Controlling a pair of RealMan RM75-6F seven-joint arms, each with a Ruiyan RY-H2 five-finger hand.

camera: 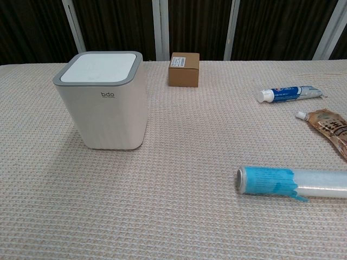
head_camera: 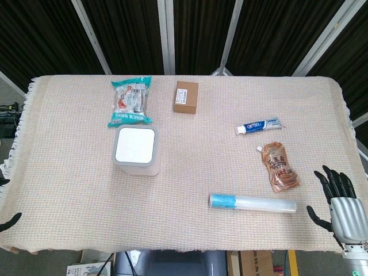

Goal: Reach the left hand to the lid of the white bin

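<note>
The white bin (head_camera: 137,151) (camera: 105,103) stands upright left of the table's middle, and its flat white lid (head_camera: 135,144) (camera: 98,66) sits in a grey rim, closed. Only dark fingertips (head_camera: 10,221) of my left hand show at the head view's lower left edge, off the table's front corner and far from the bin. My right hand (head_camera: 339,201) hovers at the table's front right corner, fingers spread, holding nothing. Neither hand appears in the chest view.
A teal snack packet (head_camera: 130,102) lies behind the bin. A brown box (head_camera: 186,96) (camera: 184,69) sits at the back centre. A toothpaste tube (head_camera: 258,126) (camera: 290,93), a brown pouch (head_camera: 279,166) (camera: 330,128) and a clear roll with blue label (head_camera: 253,203) (camera: 293,181) lie on the right half.
</note>
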